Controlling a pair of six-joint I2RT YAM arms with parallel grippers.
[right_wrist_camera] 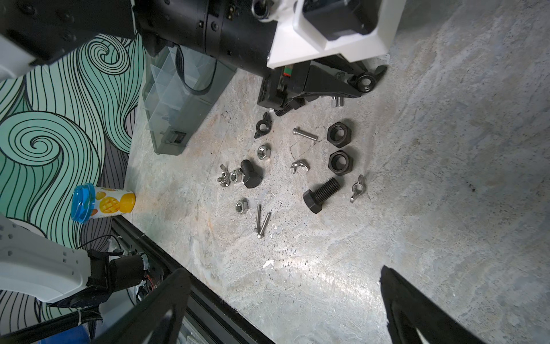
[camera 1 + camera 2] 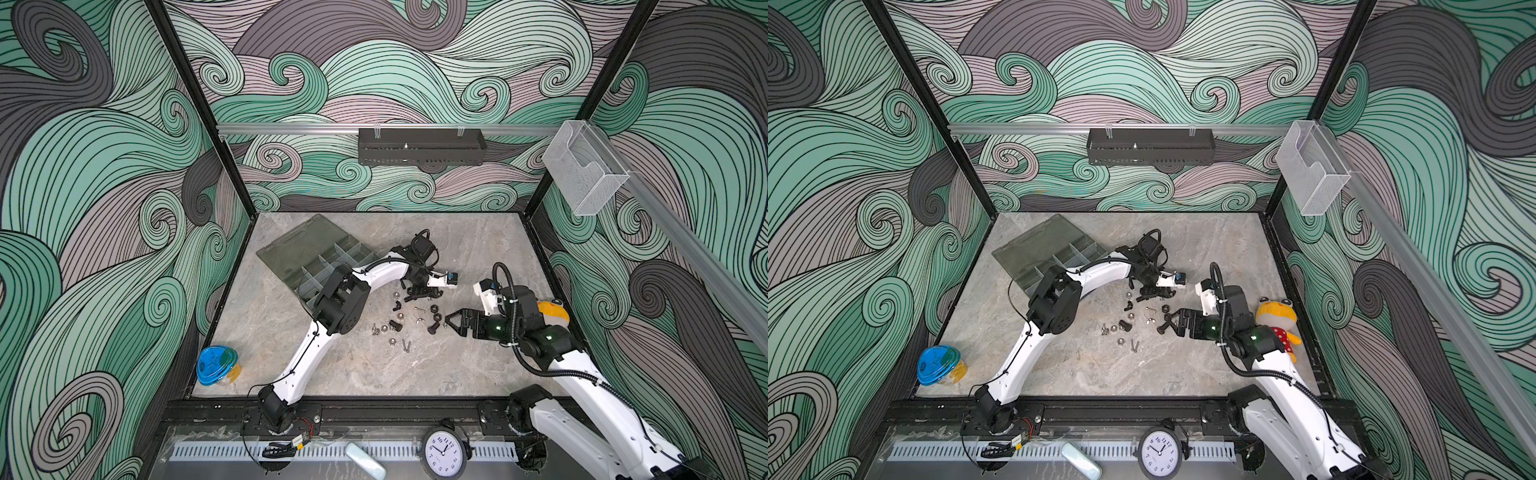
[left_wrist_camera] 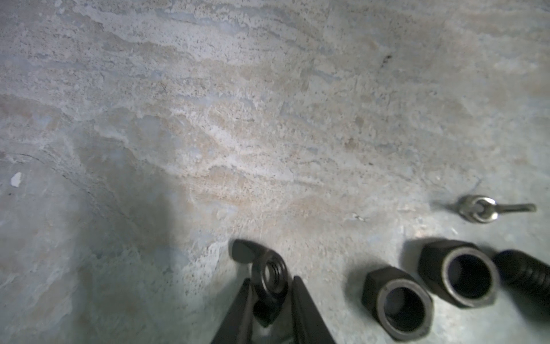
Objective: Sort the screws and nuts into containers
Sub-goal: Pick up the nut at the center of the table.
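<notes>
Both wrist views show the left gripper (image 3: pixel 271 280) closed against a black wing nut (image 3: pixel 262 269) on the table (image 3: pixel 268 119); the top views cannot resolve it. The right gripper (image 1: pixel 282 297), fingers wide apart, sits by the loose screws (image 1: pixel 258 222) and nuts (image 1: pixel 332 163), with the organiser (image 1: pixel 178 119) beyond.

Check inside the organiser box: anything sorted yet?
Exposed compartments of the organiser box look empty, with no fasteners I can make out. The left arm covers the near compartments, so their contents are hidden.
</notes>
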